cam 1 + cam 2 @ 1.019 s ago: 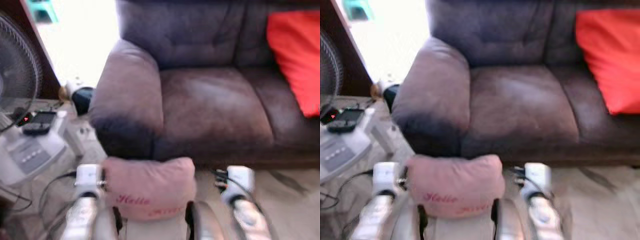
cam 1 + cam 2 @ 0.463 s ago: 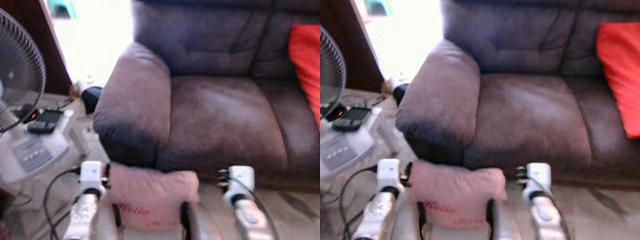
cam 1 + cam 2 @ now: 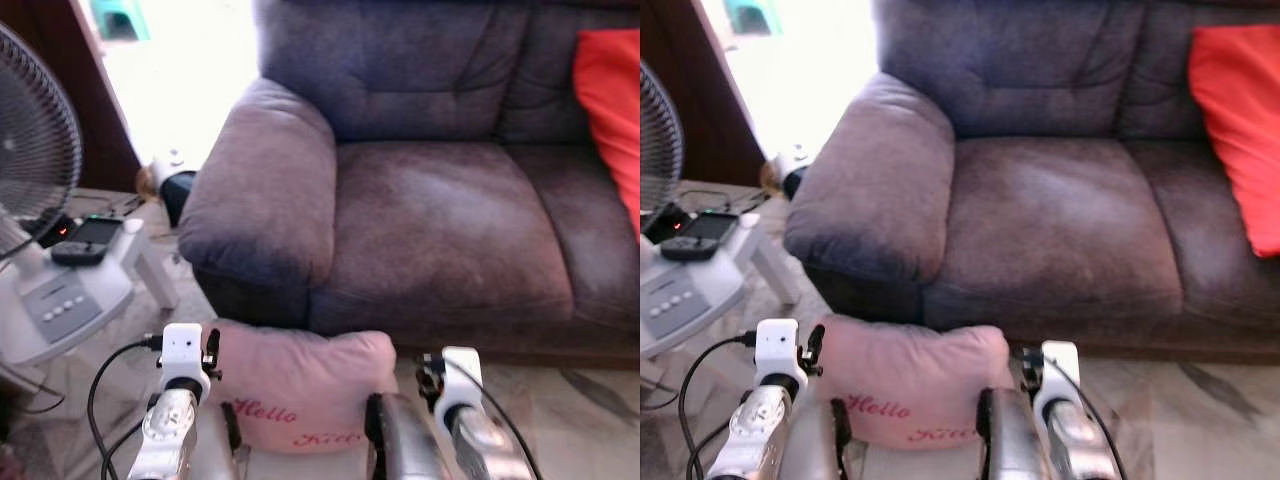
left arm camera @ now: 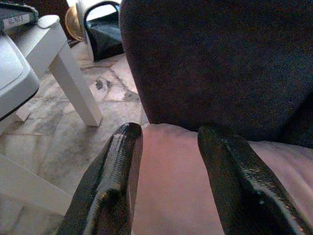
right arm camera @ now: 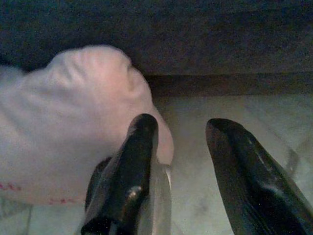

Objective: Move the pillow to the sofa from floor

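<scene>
Both silver arms reach forward and low at the near edge of the scene, side by side, with the pink pillow (image 3: pixel 300 385) lying between them just in front of the sofa (image 3: pixel 440 200). The left gripper (image 4: pixel 168 176) has its two black fingers spread apart, the pillow's pink fabric lying between and under them; whether they pinch it cannot be told. The right gripper (image 5: pixel 183 161) also stands with its fingers parted, the left finger (image 5: pixel 132 166) at the pillow's right end and the other finger over bare floor (image 5: pixel 215 107). The pillow bears red script lettering and sits near the foot of the sofa's left armrest (image 3: pixel 265 190). A red cushion (image 3: pixel 610 90) leans at the far right of the seat. To the left stands a fan (image 3: pixel 35 150) on a white base, with a black phone (image 3: pixel 85 240) resting on it.
</scene>
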{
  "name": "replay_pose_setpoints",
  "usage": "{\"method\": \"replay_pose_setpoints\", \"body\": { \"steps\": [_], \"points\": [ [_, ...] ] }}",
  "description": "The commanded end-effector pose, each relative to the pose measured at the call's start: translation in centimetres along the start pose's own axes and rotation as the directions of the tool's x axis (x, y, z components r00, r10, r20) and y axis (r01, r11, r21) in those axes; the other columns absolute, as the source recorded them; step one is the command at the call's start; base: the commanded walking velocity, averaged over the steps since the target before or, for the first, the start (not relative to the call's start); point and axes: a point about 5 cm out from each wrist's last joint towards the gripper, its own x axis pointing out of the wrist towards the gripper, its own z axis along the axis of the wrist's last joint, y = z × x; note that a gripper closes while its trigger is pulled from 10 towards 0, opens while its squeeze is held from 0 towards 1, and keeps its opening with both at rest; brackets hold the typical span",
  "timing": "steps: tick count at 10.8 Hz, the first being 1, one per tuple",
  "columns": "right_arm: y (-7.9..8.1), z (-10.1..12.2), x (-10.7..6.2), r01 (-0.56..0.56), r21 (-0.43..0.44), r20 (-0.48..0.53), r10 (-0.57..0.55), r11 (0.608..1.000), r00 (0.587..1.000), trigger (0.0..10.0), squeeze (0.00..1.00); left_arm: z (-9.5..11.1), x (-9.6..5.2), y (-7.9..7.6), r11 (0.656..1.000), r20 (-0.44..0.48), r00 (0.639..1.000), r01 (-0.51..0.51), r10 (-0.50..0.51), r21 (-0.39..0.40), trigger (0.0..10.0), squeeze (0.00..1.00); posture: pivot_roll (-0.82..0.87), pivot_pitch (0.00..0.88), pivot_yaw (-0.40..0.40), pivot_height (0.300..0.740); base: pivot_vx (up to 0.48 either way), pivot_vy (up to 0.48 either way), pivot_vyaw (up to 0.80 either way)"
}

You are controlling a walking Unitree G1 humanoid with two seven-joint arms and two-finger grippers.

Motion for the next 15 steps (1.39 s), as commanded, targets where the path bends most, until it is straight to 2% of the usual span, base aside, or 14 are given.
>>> {"method": "replay_pose_setpoints", "body": {
  "steps": [1, 2, 3, 5, 8, 9, 10, 12, 14, 15],
  "points": [
    [0.7, 1.1, 0.5, -0.020, 0.062, 0.021, 0.019, 0.998, 1.000, 10.0, 0.00, -0.4, -0.2, 0.3, 1.000, -0.019, 1.000, -0.014, 0.014, 0.002, 10.0, 0.00, 0.01, 0.078, -0.046, 0.540, 0.000, 0.000, 0.00],
    [0.9, 1.4, 0.7, -0.042, 0.094, 0.022, 0.040, 0.995, 0.999, 10.0, 0.00, -0.4, -0.3, 0.2, 1.000, -0.014, 1.000, -0.014, 0.014, 0.005, 10.0, 0.00, 0.02, 0.086, -0.047, 0.540, 0.000, 0.000, 0.00],
    [0.9, 1.7, 0.9, -0.039, 0.149, 0.017, 0.036, 0.988, 0.999, 10.0, 1.00, -0.3, -0.3, 0.2, 1.000, -0.011, 1.000, -0.014, 0.014, 0.004, 10.0, 0.00, 0.02, 0.090, -0.049, 0.540, 0.000, 0.000, 0.00],
    [0.6, 2.5, 1.3, -0.030, 0.170, -0.019, 0.033, 0.985, 0.999, 10.0, 1.00, 0.0, -0.4, 0.3, 1.000, 0.003, 1.000, -0.017, 0.017, 0.002, 10.0, 0.00, 0.02, 0.114, -0.059, 0.540, 0.000, 0.000, 0.00],
    [0.8, 3.6, 1.6, -0.076, 0.170, 0.028, 0.072, 0.982, 0.997, 10.0, 1.00, 1.3, -1.2, 0.8, 0.999, 0.080, 0.996, -0.035, 0.035, 0.004, 10.0, 0.00, 0.04, 0.148, -0.076, 0.540, 0.000, 0.000, 0.00],
    [1.0, 3.9, 1.7, -0.086, 0.161, 0.031, 0.082, 0.983, 0.996, 10.0, 1.00, 1.6, -1.6, 1.4, 0.998, 0.098, 0.994, -0.058, 0.057, 0.008, 10.0, 0.00, 0.05, 0.156, -0.080, 0.540, 0.000, 0.000, 0.00],
    [1.6, 4.6, 1.9, -0.112, 0.148, 0.044, 0.106, 0.983, 0.993, 10.0, 1.00, 2.3, -2.6, 2.3, 0.997, 0.128, 0.989, -0.079, 0.077, 0.014, 10.0, 0.00, 0.07, 0.180, -0.088, 0.540, 0.000, 0.000, 0.00],
    [1.9, 5.1, 2.0, -0.124, 0.130, 0.051, 0.118, 0.984, 0.992, 10.0, 1.00, 2.8, -3.7, 2.8, 0.996, 0.143, 0.986, -0.088, 0.085, 0.019, 10.0, 0.00, 0.08, 0.207, -0.095, 0.540, 0.000, 0.000, 0.00],
    [2.2, 6.0, 2.1, -0.145, 0.112, 0.074, 0.137, 0.983, 0.988, 10.0, 1.00, 3.5, -6.0, 4.4, 0.991, 0.145, 0.984, -0.116, 0.106, 0.060, 10.0, 0.00, 0.10, 0.249, -0.108, 0.540, 0.000, 0.000, 0.00],
    [2.3, 5.9, 2.1, -0.153, 0.097, 0.064, 0.148, 0.983, 0.987, 10.0, 0.00, 3.9, -6.7, 5.3, 0.987, 0.141, 0.981, -0.143, 0.132, 0.072, 10.0, 0.00, 0.11, 0.269, -0.110, 0.540, 0.000, 0.000, 0.00]
  ]
}}
